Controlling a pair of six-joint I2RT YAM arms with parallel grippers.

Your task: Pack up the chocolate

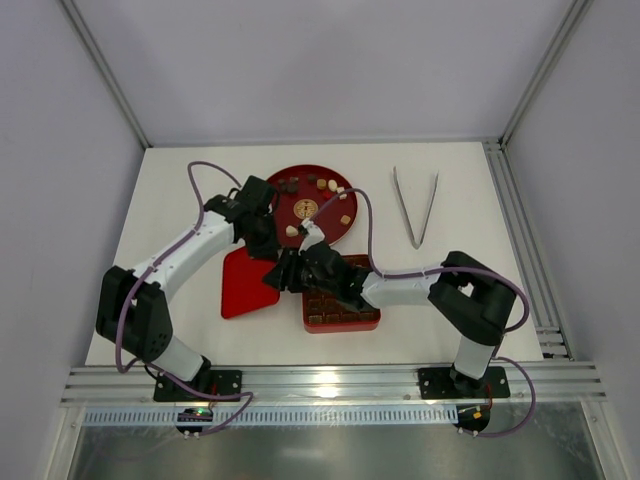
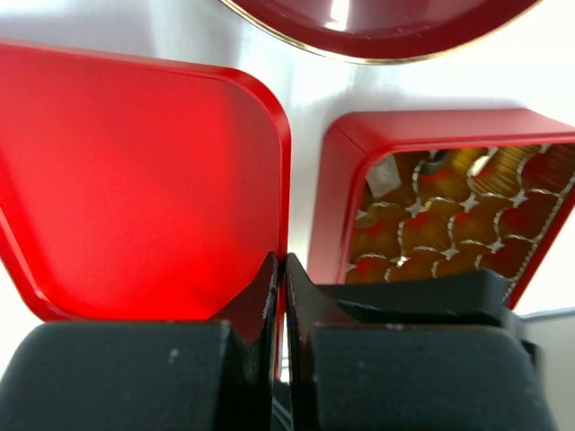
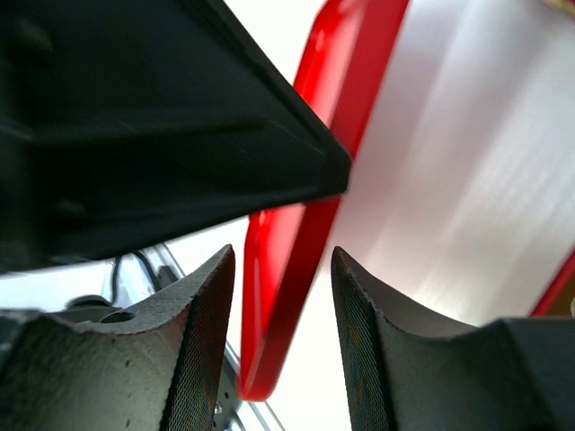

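Several chocolate pieces (image 1: 322, 184), brown and cream, lie on a round red plate (image 1: 300, 197). The square red box (image 1: 340, 312) (image 2: 346, 180) shows its brown grid of cells (image 2: 449, 224). A flat red lid (image 1: 245, 290) (image 2: 135, 180) is left of it. My left gripper (image 1: 270, 247) (image 2: 281, 260) is shut on the lid's right rim, holding the lid. My right gripper (image 1: 284, 275) (image 3: 280, 256) is low at the lid's right edge, with the lid's red rim (image 3: 350, 81) between its open fingers (image 3: 208, 341) and neither pad touching it. The left gripper's black body (image 3: 180, 135) hangs just above.
Metal tongs (image 1: 415, 208) lie at the back right of the white table (image 1: 450, 320). An aluminium rail (image 1: 520, 230) runs along the right side. The two grippers are very close together over the lid and box.
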